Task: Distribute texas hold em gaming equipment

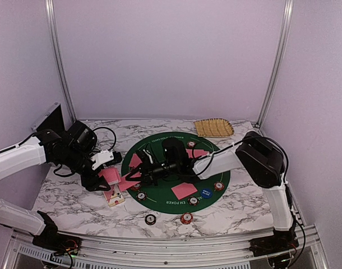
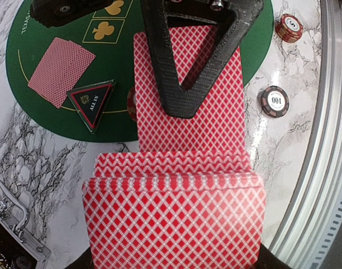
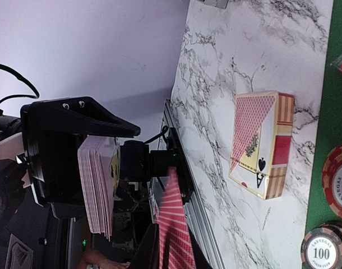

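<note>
Thick deck of red-backed playing cards (image 2: 174,218) clenched in left gripper (image 1: 104,175) just off left edge of round green felt mat (image 1: 160,196), one card (image 2: 216,129) jutting forward, pinched by right gripper (image 1: 130,177).

deck (image 2: 174,218) near lens — one card (image 2: 216,134) jutting out | triangle button (image 2: 92,102) on mat (image 2: 47,33)

You have plain pale lilac walls (image 1: 171,56) closing in the back and both sides. A left aluminium post (image 1: 58,56) and a right aluminium post (image 1: 277,56) rise from the back corners. Your bench (image 1: 238,210) has a white marble-patterned top with grey veins, and an aluminium rail (image 1: 176,242) runs along its near edge. The light is soft and even, with a faint sheen on the marble beside the rail.
</note>
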Action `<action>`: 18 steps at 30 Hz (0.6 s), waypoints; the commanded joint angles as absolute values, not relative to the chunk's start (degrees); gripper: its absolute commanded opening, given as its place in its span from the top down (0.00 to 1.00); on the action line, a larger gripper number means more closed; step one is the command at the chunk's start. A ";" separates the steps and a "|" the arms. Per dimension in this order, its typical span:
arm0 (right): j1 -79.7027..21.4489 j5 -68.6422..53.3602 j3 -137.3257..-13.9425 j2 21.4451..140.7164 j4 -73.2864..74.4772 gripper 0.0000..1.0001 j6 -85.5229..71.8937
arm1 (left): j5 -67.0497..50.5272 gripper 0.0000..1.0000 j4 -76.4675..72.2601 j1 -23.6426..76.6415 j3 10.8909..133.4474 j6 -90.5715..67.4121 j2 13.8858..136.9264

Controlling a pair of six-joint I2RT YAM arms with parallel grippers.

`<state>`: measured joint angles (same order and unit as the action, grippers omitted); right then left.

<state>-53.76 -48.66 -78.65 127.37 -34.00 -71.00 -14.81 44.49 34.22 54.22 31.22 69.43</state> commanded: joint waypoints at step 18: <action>-38.65 -46.79 -62.77 112.06 -3.86 1.00 -44.71 | -15.92 1.00 43.15 34.10 54.41 31.55 67.66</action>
